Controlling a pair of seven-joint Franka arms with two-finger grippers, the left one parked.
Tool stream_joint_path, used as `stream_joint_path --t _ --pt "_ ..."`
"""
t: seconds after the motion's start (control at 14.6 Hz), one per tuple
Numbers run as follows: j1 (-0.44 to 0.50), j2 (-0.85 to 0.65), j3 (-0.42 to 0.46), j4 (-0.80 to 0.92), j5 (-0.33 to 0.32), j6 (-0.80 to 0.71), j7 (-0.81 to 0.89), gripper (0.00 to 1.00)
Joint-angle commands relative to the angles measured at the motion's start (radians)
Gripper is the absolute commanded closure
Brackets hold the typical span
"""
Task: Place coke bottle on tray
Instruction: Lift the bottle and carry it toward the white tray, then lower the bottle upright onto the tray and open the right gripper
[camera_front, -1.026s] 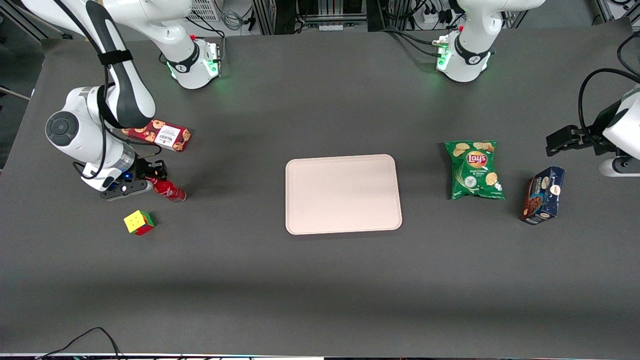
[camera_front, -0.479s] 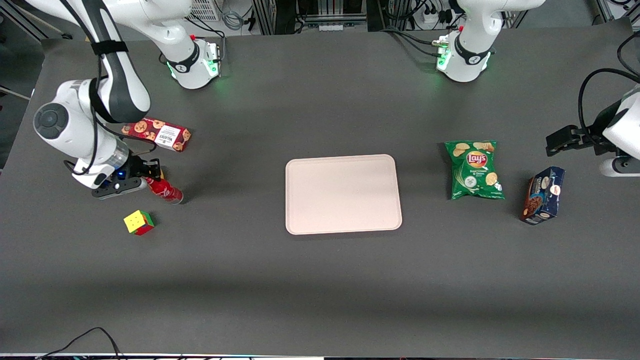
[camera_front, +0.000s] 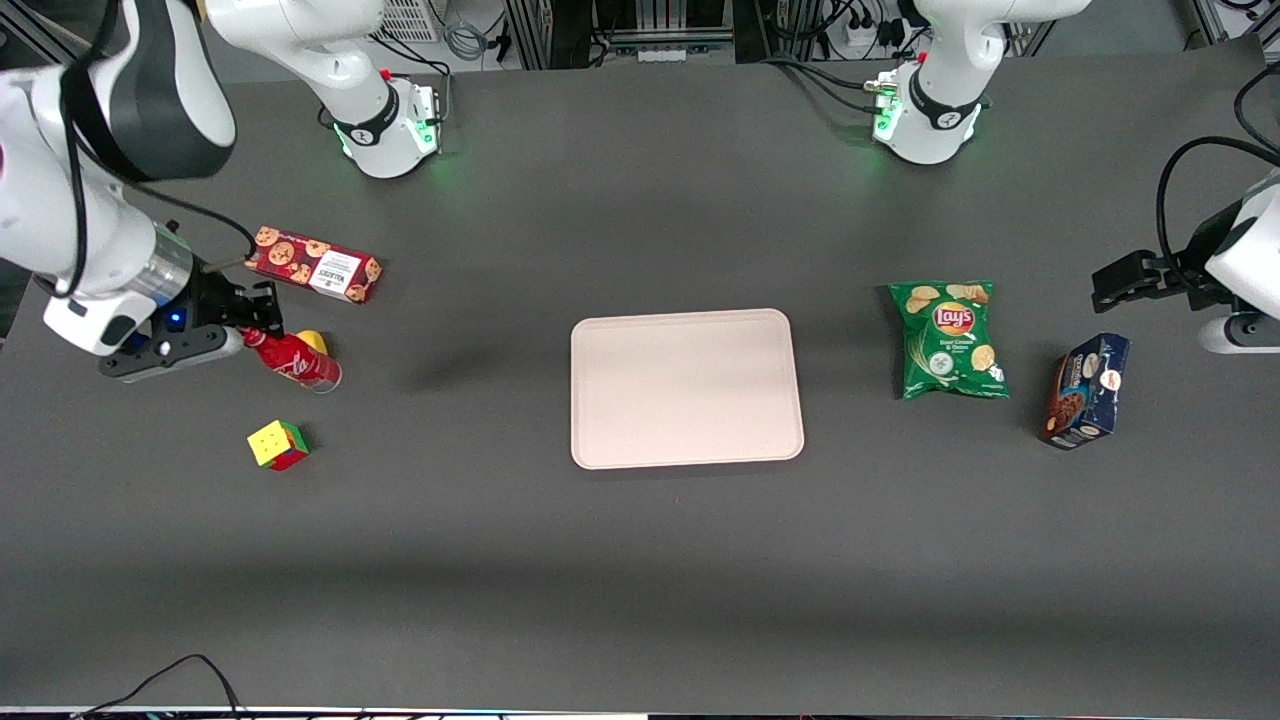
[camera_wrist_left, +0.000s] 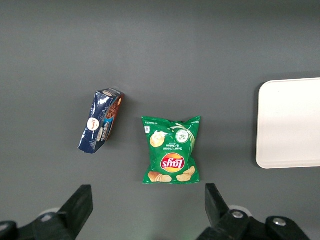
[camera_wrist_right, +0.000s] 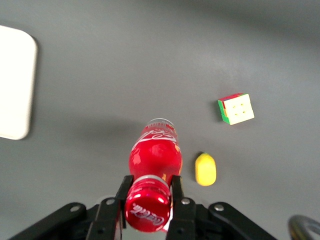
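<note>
Lifted clear now, coke bottle (camera_front: 296, 361) hangs clamped in claw (camera_front: 255, 336).

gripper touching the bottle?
Touching. In the right wrist view, the gripper's jaws press both sides of the bottle just below its cap.

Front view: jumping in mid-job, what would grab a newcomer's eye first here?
The gripper, at the working arm's end of the table, is shut on the red coke bottle, held lifted by its neck. The big pale tray lies bare mid-table, with a green chip bag toward the parked arm's end.
</note>
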Motion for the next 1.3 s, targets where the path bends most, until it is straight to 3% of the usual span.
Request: stream_joint_path --t 0.0,0.34,0.82,0.96,1.23 --pt "0.008 0.048 0.107 0.207 0.007 -0.151 0.191 1.0" --pt "0.039 0.19 0.299 0.383 0.006 -0.165 0.529 1.0" --pt "0.279 0.482 0.292 0.607 -0.019 -0.144 0.854 1.0" --pt "0.306 0.536 0.295 0.609 -0.065 -0.081 0.9 1.0" --pt "0.339 0.649 0.293 0.597 -0.091 0.049 0.954 1.0"
